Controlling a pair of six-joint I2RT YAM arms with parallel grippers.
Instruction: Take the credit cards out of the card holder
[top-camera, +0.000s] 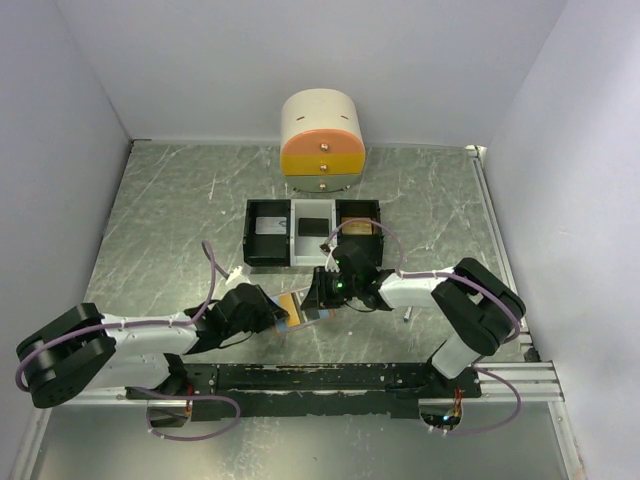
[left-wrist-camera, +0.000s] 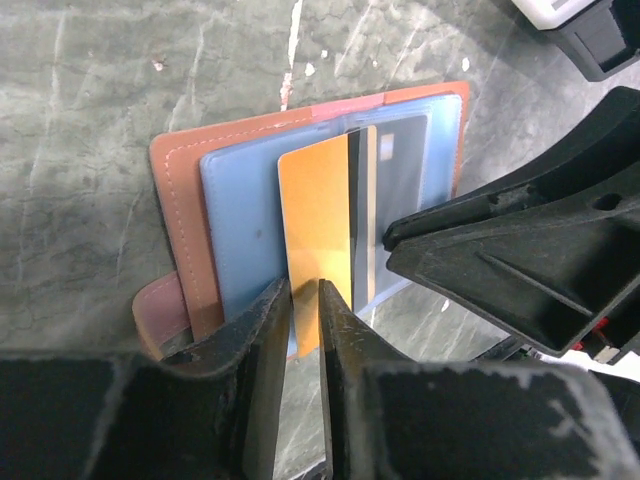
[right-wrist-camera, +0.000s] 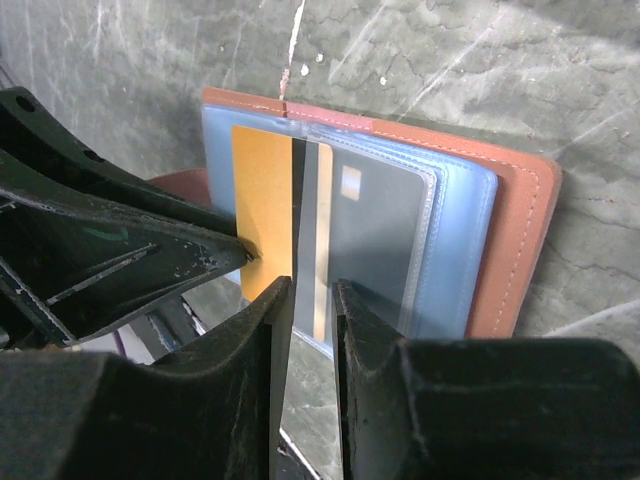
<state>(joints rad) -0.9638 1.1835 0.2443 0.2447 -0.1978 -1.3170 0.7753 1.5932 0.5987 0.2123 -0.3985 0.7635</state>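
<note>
The card holder (top-camera: 292, 300) lies open on the table between both grippers, tan leather (left-wrist-camera: 180, 210) outside and light blue lining inside. An orange-gold credit card (left-wrist-camera: 315, 220) sticks out of its sleeve beside a dark grey card (left-wrist-camera: 405, 180). My left gripper (left-wrist-camera: 303, 290) is open by a narrow gap, with the near end of the orange-gold card (right-wrist-camera: 262, 200) showing between its tips. My right gripper (right-wrist-camera: 312, 285) is also open by a narrow gap, at the sleeve edge over the dark grey card (right-wrist-camera: 375, 240); bare table shows between its jaws.
Black-and-white compartment trays (top-camera: 312, 232) with flat items inside stand just behind the grippers. A cream and orange drawer cabinet (top-camera: 322, 145) sits at the back wall. A black rail (top-camera: 380, 378) runs along the near table edge. White walls close in both sides.
</note>
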